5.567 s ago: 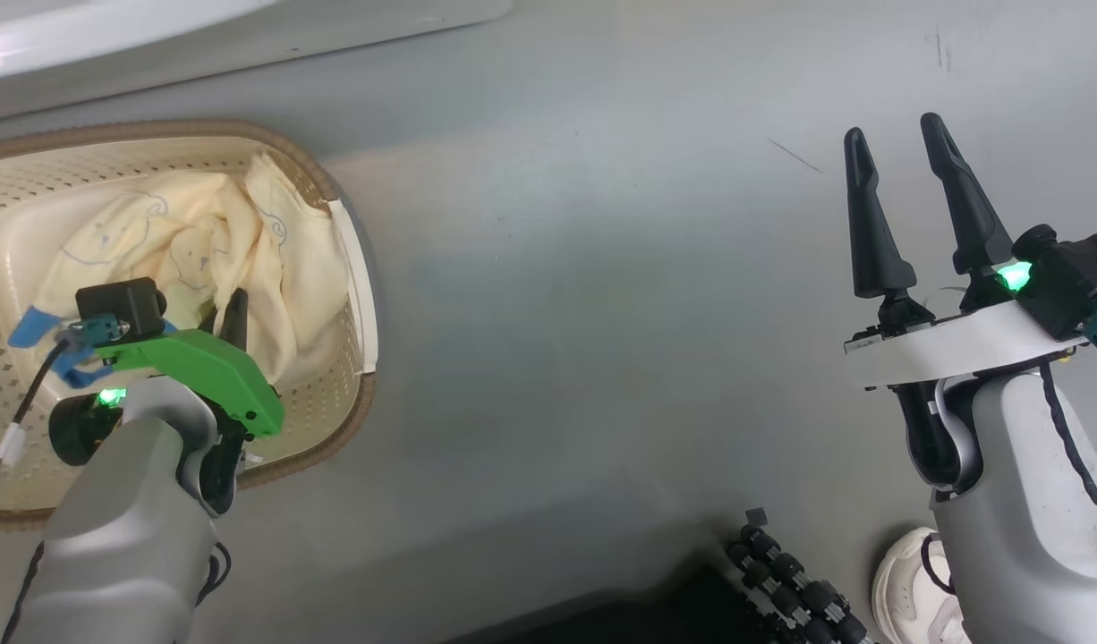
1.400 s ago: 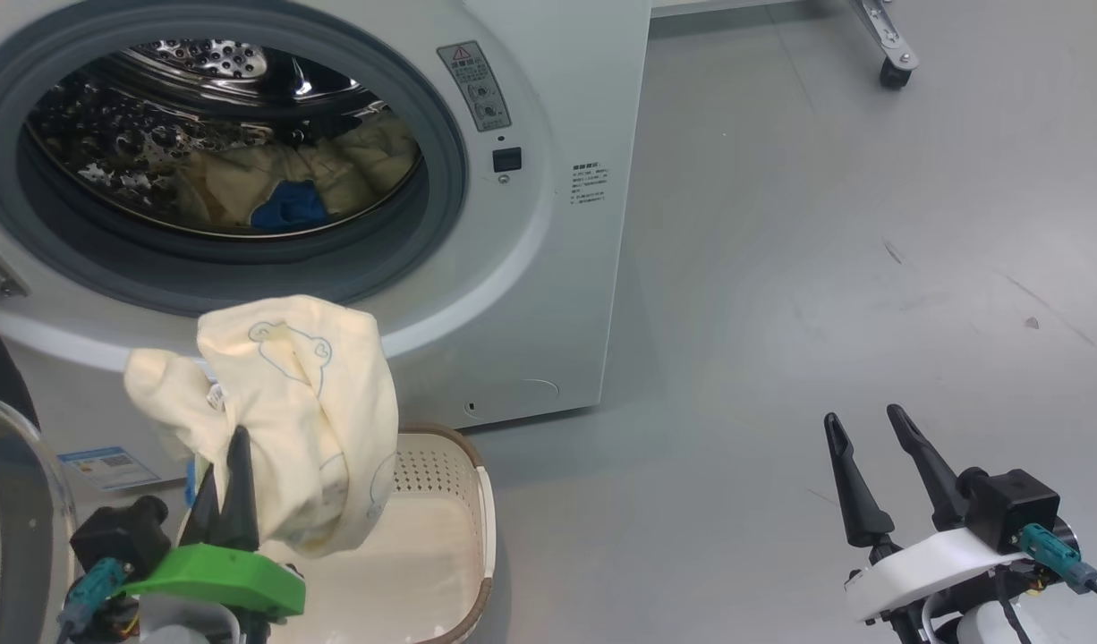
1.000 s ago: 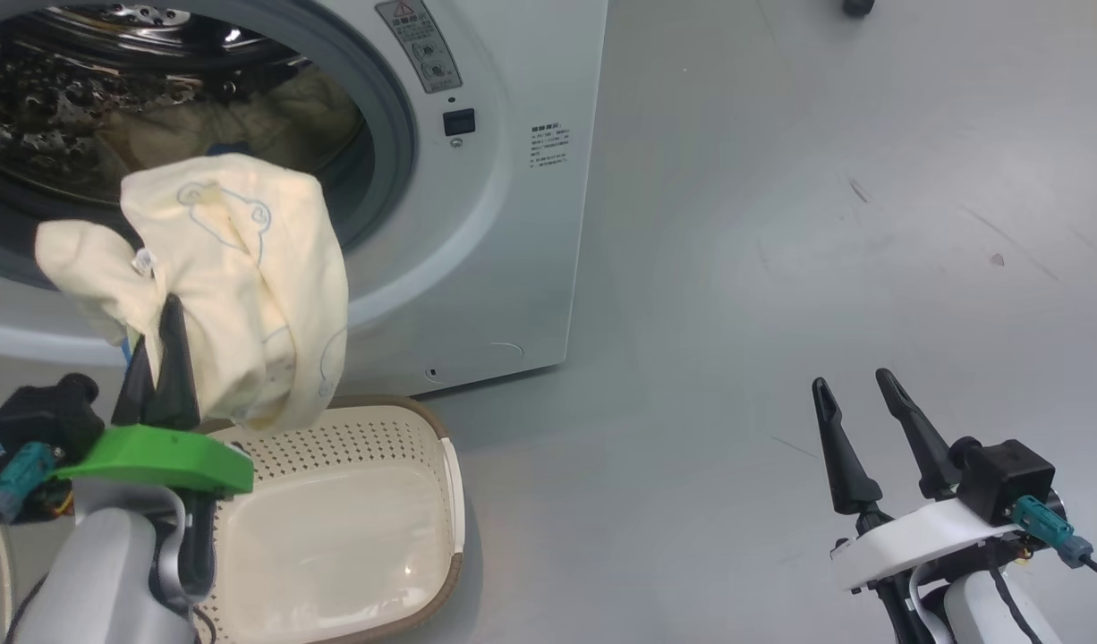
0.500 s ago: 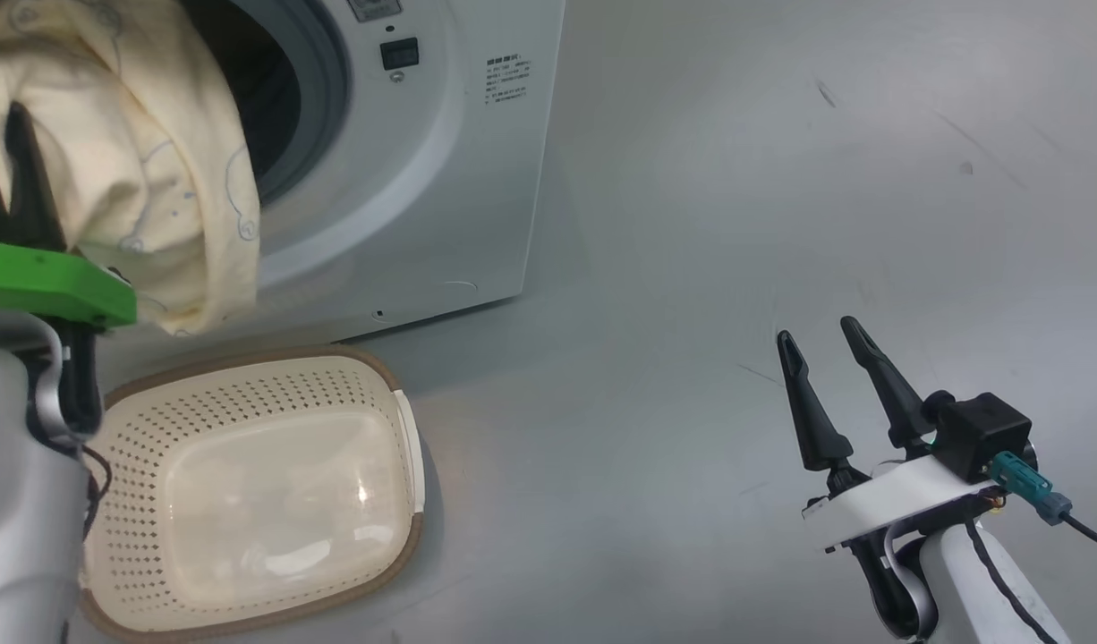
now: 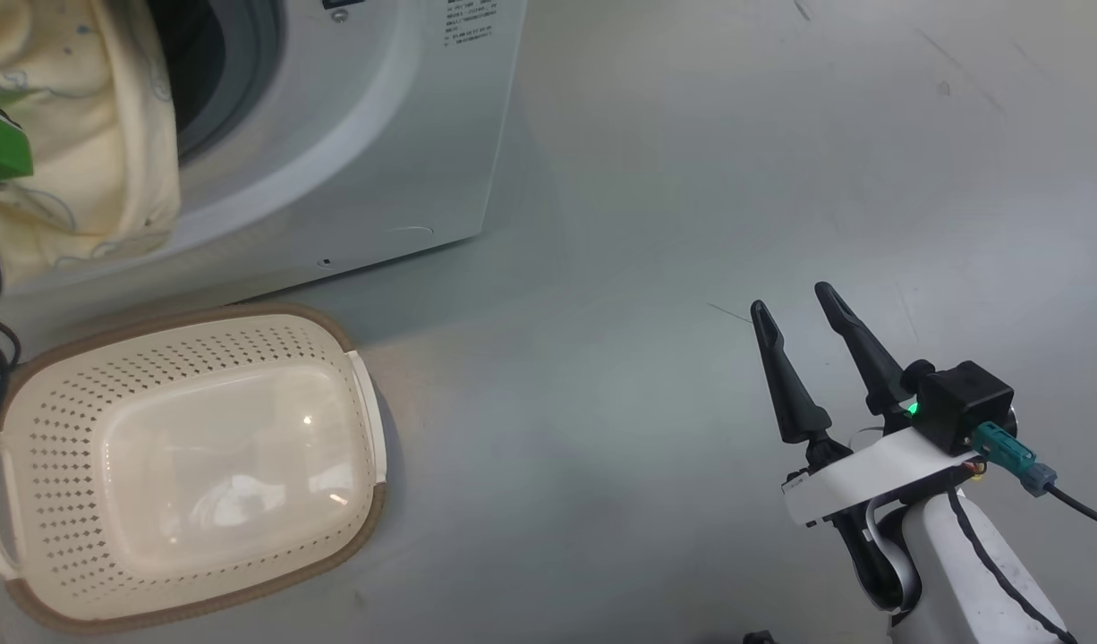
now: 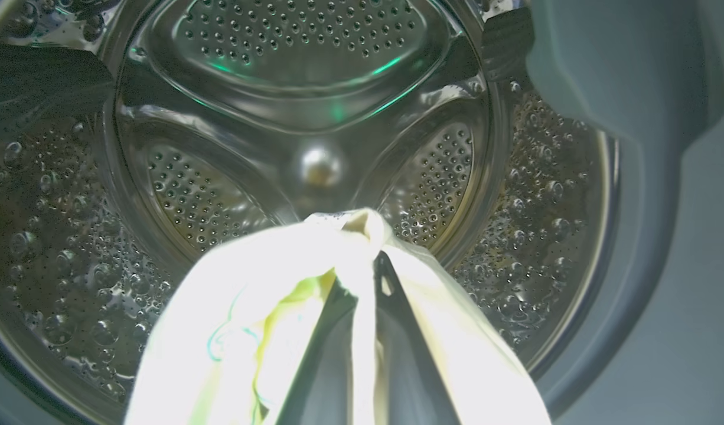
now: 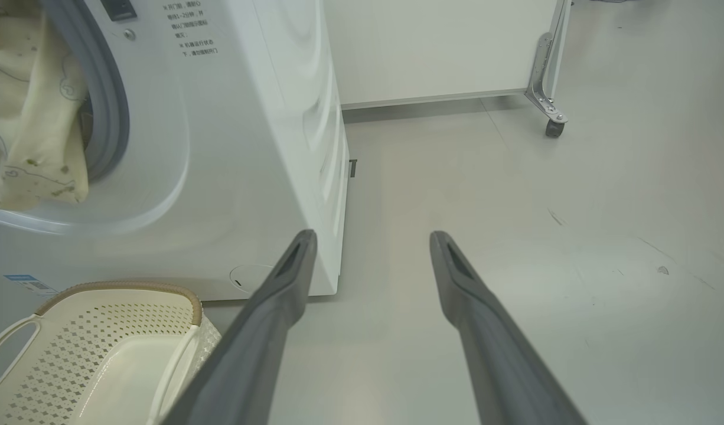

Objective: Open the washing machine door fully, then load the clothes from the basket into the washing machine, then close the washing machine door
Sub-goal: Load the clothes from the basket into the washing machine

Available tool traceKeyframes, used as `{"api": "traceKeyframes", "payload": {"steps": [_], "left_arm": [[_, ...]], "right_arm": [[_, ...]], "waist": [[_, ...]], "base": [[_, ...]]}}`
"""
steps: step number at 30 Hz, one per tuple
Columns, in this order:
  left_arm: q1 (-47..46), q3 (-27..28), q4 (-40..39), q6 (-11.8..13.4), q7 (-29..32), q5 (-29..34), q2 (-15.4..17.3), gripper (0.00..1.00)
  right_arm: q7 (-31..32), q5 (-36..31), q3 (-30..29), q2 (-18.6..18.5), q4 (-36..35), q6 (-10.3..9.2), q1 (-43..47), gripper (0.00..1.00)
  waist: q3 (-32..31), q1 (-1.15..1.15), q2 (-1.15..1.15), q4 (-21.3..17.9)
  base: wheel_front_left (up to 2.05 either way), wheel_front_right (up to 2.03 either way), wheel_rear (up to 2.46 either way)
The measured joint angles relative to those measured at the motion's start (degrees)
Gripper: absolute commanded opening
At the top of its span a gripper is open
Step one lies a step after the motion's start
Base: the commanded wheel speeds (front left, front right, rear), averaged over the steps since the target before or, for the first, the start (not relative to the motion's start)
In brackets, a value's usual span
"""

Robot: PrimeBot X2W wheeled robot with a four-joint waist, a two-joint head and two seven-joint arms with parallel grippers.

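My left gripper is shut on a cream-yellow garment that drapes over both fingers. It points into the steel drum of the washing machine, at the mouth of the opening. In the head view the same garment hangs in front of the grey seal at the upper left. The basket sits on the floor below it with nothing inside. My right gripper is open over the bare floor at the right, holding nothing. The washing machine door is out of view.
Grey floor stretches to the right of the washer. In the right wrist view a metal leg with a caster stands at the far right, by a white wall panel. The basket rim lies close to the washer's front.
The head camera has swung down and to the right. My left arm has carried the garment from above the basket up to the drum opening. The right gripper stays open.
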Motion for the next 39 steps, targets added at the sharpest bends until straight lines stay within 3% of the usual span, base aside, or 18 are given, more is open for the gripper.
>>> {"api": "traceKeyframes", "payload": {"steps": [13, 20, 28, 39], "left_arm": [[-7.0, -0.3, 5.2, -1.5, -2.3, 2.6, 2.5, 0.0], [-13.8, -0.6, 4.4, -2.4, -3.3, 3.9, 3.1, 0.0], [-21.9, 2.1, 1.2, -1.6, -4.5, 5.7, 3.5, 0.0], [-21.2, 2.0, 5.2, -1.5, -4.5, 6.6, 3.3, 0.0]], "right_arm": [[0.0, 0.1, 2.0, 0.0, 0.0, 0.0, -2.0, 1.0], [0.0, 0.4, 2.7, 0.1, -0.2, 0.0, -2.5, 1.0], [0.0, 0.6, 3.5, 0.4, -1.1, 0.0, -4.2, 1.0], [0.0, 0.6, 3.0, 0.8, -0.7, 0.0, -5.5, 1.0]], "waist": [[6.4, 0.0, 0.0, -2.1], [9.5, 0.0, 0.0, -3.0], [13.1, 0.0, 0.0, -3.8], [15.3, 0.0, 0.0, -4.0]], "base": [[0.0, 0.0, 0.0], [0.0, 0.0, 0.0], [0.0, 0.0, 0.0], [0.0, 0.0, 0.0]]}}
